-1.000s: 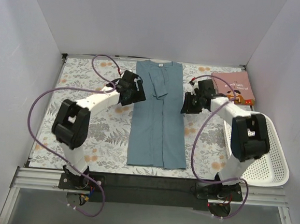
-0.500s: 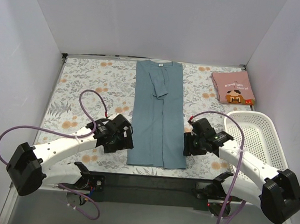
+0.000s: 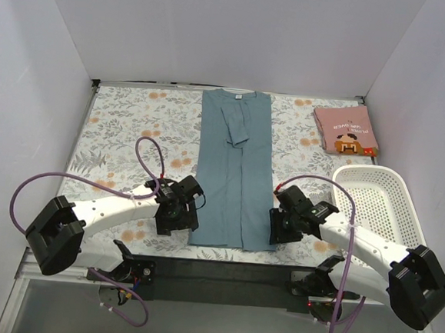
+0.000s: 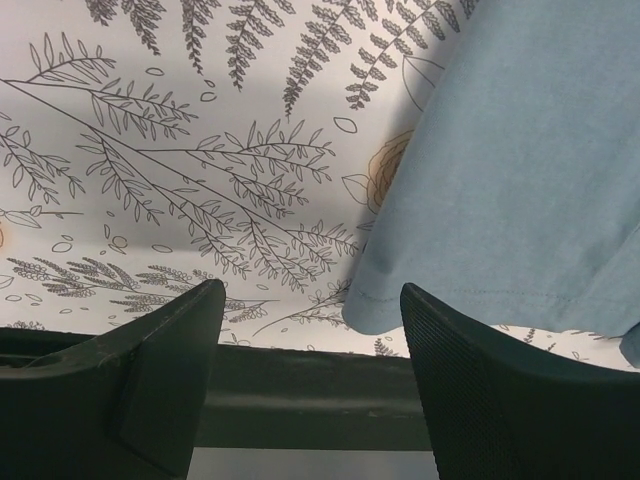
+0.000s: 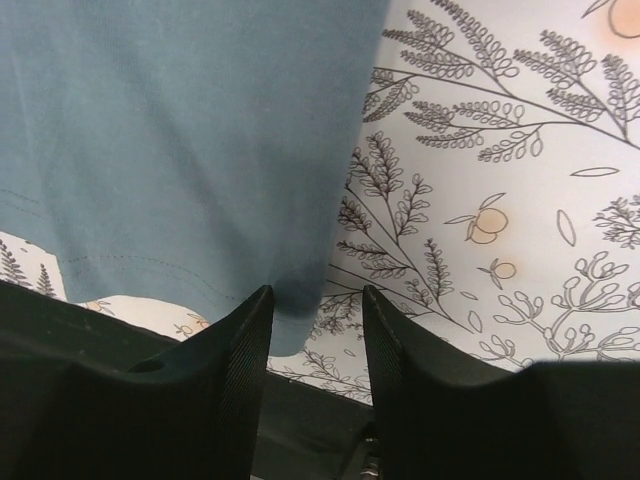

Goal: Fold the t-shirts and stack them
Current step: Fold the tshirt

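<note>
Teal t-shirt (image 3: pixel 233 175): overhead view hides both jaw gaps. Wrist views: left gripper (image 4: pixel 310 290) spread at one hem corner, right gripper (image 5: pixel 318 292) spread astride the other.

Teal t-shirt (image 3: pixel 233 175): soft matt cloth, stitched hem. Table cloth (image 3: pixel 125 128): smooth, matt, printed. Basket (image 3: pixel 392 211): white perforated plastic. Left gripper (image 4: pixel 310 300): black, finely textured, probably plastic.

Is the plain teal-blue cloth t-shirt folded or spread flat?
Partly folded: the plain teal-blue cloth t-shirt lies as a long narrow strip, a sleeve turned inward, its length unfolded.
</note>
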